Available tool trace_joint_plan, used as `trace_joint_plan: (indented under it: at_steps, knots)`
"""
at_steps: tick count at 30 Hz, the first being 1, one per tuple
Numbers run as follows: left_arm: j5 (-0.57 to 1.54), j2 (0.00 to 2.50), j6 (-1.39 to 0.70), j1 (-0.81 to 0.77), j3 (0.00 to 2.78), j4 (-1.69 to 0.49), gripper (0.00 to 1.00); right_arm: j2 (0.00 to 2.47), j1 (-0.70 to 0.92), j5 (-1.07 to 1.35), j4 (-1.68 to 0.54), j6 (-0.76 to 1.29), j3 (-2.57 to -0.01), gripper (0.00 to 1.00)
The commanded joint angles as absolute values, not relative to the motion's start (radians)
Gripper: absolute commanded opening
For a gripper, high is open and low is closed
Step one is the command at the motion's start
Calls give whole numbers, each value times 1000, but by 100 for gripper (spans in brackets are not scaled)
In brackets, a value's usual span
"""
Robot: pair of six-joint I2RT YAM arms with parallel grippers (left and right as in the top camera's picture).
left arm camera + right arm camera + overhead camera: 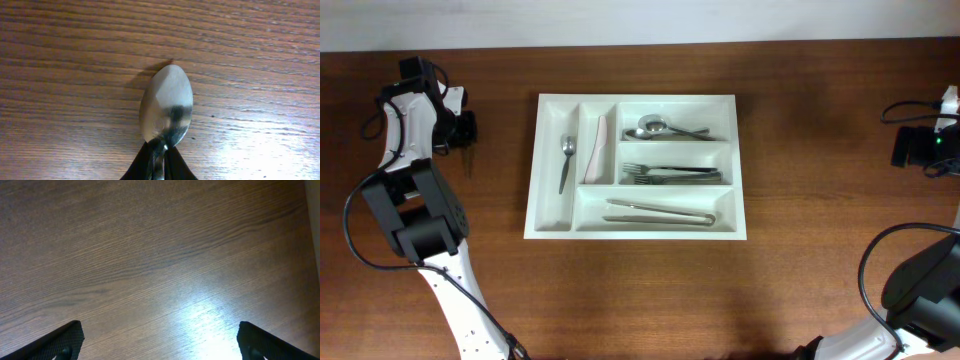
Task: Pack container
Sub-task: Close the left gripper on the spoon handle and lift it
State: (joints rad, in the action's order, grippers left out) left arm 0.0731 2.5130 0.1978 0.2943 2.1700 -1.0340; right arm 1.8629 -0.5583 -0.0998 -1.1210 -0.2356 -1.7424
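My remote robot lab, apparently: wood-grain table (pixel 640 290), cabled left arm (pixel 415 205) and right arm (pixel 925 285), plain pale wall (pixel 640 20).

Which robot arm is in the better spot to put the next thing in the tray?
Left. The left hand is shut on a spoon, near the tray's left side. The right hand is open and empty over bare table, far off on the other side.

Finding the container (pixel 550 225) sitting mid-table (pixel 800 300), holding spoons (pixel 660 128) in the rear long compartment and forks (pixel 670 174) in the next one forward; spotting a lone spoon (pixel 166 107) well left, over the wood, in the left gripper (pixel 159 167).
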Motion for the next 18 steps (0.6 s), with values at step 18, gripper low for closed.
trace_joint_plan:
  at_steps: [18]
  knots:
    - [117, 2569, 199, 295, 2216, -1067, 8, 1861, -557, -105, -1121, -230, -1740, 99]
